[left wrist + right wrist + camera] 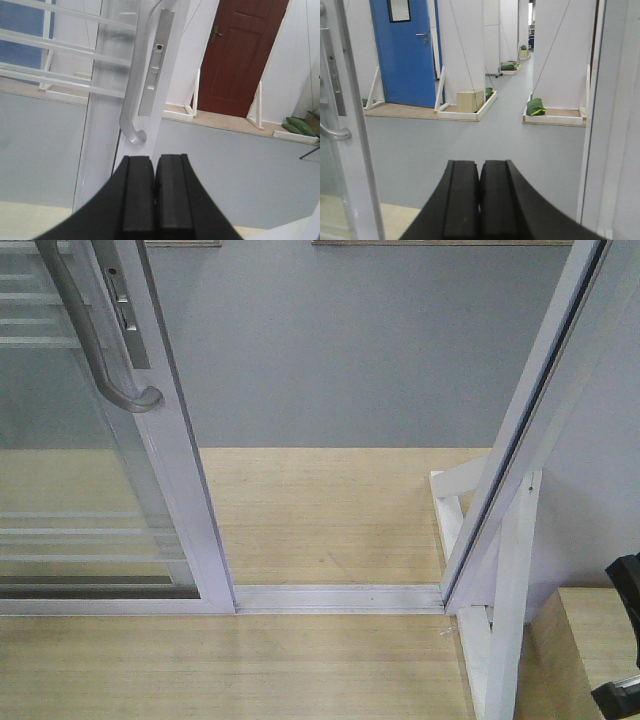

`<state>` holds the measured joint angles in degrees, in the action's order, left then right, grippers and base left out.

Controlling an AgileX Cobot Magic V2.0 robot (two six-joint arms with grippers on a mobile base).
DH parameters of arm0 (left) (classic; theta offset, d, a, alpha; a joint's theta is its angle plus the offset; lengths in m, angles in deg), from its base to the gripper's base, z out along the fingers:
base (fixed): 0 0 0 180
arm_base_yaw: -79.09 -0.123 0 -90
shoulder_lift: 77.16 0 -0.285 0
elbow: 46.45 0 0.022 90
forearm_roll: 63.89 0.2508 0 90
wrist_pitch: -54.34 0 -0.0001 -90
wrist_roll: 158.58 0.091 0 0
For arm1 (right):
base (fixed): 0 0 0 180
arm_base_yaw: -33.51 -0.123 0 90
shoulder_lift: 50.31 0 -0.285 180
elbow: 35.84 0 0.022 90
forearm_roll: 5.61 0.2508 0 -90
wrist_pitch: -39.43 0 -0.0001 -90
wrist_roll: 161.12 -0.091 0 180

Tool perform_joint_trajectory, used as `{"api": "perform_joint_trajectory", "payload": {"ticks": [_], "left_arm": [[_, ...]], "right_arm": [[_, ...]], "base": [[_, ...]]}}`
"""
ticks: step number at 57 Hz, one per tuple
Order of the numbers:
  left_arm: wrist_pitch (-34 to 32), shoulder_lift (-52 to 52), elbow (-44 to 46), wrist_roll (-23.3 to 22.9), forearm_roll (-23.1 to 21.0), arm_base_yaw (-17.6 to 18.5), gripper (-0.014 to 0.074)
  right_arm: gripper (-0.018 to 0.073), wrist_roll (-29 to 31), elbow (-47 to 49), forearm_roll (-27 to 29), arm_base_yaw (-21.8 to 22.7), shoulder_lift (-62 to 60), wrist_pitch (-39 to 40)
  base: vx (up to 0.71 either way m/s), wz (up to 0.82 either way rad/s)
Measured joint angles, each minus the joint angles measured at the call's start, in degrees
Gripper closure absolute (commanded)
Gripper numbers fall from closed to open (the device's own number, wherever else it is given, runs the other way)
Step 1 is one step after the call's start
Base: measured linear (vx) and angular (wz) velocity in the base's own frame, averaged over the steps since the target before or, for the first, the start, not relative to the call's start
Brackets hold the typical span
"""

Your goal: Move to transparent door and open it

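Note:
The transparent door [90, 510] stands at the left of the front view, a glass panel with thin white bars in a white frame. Its curved grey pull handle [95, 340] and a lock plate sit on its right edge. A wide gap lies between the door and the white jamb [520, 440] on the right. In the left wrist view the handle [134, 100] ends just above and left of my left gripper [155, 162], which is shut and empty, apart from it. My right gripper [480, 167] is shut and empty, facing the gap; the handle's tip [335, 134] shows at its left.
A white floor track [340, 598] crosses the wooden threshold. A white triangular brace [490, 620] props the jamb at the right. Part of a black arm [625, 640] shows at the lower right. Beyond lie grey floor, a blue door [402, 50], a brown door [240, 50] and green sandbags [536, 106].

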<state>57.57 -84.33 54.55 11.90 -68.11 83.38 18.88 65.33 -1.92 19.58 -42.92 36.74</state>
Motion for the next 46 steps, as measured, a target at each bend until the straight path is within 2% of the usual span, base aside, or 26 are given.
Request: {"api": "perform_joint_trajectory", "payload": {"ticks": [11, 46], "left_arm": [[0.05, 0.00, 0.00, 0.00, 0.00, 0.00, 0.0600], [0.05, 0.00, 0.00, 0.00, 0.00, 0.00, 0.0600]], "right_arm": [[0.0443, 0.00, -0.06, 0.00, 6.88, -0.17, -1.60], [0.0443, 0.00, -0.06, 0.00, 7.49, -0.17, -1.71]], "base": [[0.00, 0.00], [0.00, 0.00]]}}
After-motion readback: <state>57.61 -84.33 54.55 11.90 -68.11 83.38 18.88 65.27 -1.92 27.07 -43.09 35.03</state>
